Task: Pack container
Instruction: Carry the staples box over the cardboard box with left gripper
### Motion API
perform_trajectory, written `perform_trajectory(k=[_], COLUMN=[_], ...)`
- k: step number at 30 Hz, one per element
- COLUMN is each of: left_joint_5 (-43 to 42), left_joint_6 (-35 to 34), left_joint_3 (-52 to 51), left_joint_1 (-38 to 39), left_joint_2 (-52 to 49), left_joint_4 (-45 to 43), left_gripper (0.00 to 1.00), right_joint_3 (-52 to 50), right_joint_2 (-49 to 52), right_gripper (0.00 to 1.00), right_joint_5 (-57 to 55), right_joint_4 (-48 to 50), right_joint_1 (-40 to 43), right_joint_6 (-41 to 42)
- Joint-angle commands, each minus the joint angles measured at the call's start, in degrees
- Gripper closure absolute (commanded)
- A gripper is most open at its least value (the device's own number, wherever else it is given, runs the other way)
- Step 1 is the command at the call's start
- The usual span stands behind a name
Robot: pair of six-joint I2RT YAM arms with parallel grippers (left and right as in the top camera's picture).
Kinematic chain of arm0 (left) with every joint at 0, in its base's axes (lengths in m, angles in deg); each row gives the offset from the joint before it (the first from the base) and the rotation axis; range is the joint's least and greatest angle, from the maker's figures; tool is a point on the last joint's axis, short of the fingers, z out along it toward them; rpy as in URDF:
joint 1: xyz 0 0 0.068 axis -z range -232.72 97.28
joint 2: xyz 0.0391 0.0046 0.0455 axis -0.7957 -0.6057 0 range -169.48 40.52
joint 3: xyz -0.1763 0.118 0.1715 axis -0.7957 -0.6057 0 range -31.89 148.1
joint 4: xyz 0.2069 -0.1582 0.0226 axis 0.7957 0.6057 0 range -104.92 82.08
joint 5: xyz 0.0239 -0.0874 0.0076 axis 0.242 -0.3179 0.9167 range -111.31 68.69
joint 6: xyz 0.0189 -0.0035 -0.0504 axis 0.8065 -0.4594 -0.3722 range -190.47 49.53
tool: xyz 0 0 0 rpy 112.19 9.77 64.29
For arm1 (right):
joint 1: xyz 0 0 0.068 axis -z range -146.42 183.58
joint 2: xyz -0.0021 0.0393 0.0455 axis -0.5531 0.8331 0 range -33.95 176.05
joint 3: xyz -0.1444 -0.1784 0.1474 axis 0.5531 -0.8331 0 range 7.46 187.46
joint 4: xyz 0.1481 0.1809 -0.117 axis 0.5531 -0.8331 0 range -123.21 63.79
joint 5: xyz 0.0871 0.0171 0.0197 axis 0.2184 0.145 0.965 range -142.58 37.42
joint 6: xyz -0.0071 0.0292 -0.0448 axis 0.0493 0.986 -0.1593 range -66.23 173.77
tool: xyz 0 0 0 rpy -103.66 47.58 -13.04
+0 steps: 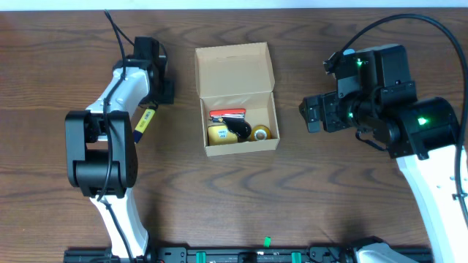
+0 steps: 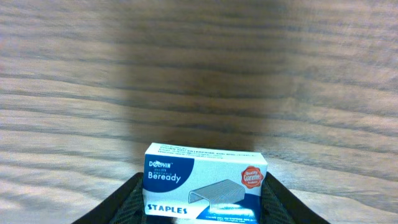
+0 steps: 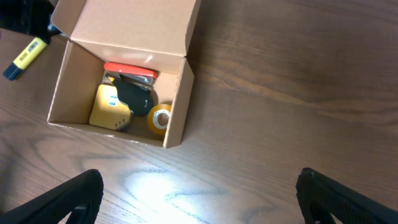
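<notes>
Jaws of my left gripper (image 2: 203, 178) pinch a staples box (image 2: 205, 168) by its ends, I judge for carrying. Jaws of my right gripper (image 3: 199, 180) gape wide, empty; the container (image 3: 177, 115) lies ahead, toward their left finger, lid back for loading.

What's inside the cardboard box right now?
The cardboard box holds a small yellow box, a yellow tape roll and a red-and-black object. Anything beneath these items is covered and cannot be seen.

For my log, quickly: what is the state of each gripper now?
Left gripper: closed on the staples box.
Right gripper: open, holding nothing.
</notes>
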Motion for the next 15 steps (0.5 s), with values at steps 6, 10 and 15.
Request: perform_trajectory(k=[6, 10, 15], left_joint_5=[2.21, 0.66, 0.66], left_joint_6=[-4.48, -6.14, -10.10], left_joint_3=[11.72, 14.82, 14.84], left_joint_1=[0.00, 2.51, 8.37], left_joint_2=[7.30, 13.18, 19.37], left_joint_4=[10.75, 14.91, 16.98], left_gripper=[0.54, 0.53, 0.51], right_joint_3=[0.72, 0.72, 0.72], right_joint_2=[0.04, 0.04, 0.04], right_gripper=[0.01, 0.01, 0.01], right_joint_5=[0.26, 0.26, 0.26], right_joint_4=[-0.20, -0.20, -0.20], right_joint_1=[0.35, 0.35, 0.35], right_joint_6=[-0.70, -0.70, -0.70])
